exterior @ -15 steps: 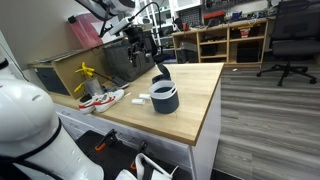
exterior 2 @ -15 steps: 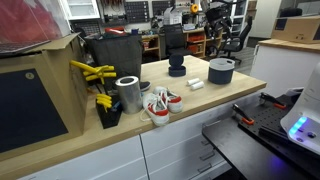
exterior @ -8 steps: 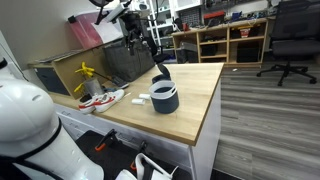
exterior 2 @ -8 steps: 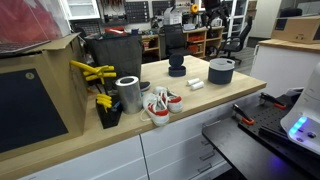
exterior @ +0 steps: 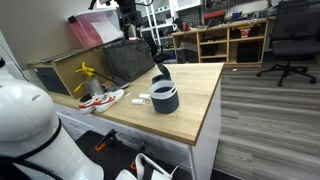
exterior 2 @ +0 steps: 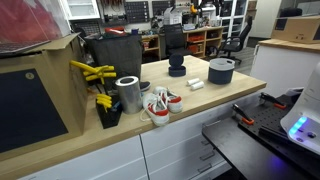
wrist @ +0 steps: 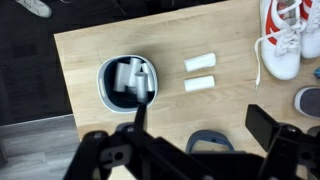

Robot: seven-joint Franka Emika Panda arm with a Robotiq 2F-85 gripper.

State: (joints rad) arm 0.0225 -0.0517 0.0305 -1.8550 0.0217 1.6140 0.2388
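One wide-open gripper (wrist: 182,142) high above the table (wrist: 90,45), grey pot (wrist: 127,85) well below it.

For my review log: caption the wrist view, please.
Open gripper high above a light wooden table bearing a dark round pot of white pieces, two small white blocks and white-and-red sneakers.

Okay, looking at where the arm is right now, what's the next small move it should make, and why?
Likely ease the claw down toward the grey pot, I'd judge. The claw hangs open, high above the wooden table, holding nothing. The pot, with white pieces inside, sits below it and off to the left in the wrist view, two white blocks beside it.
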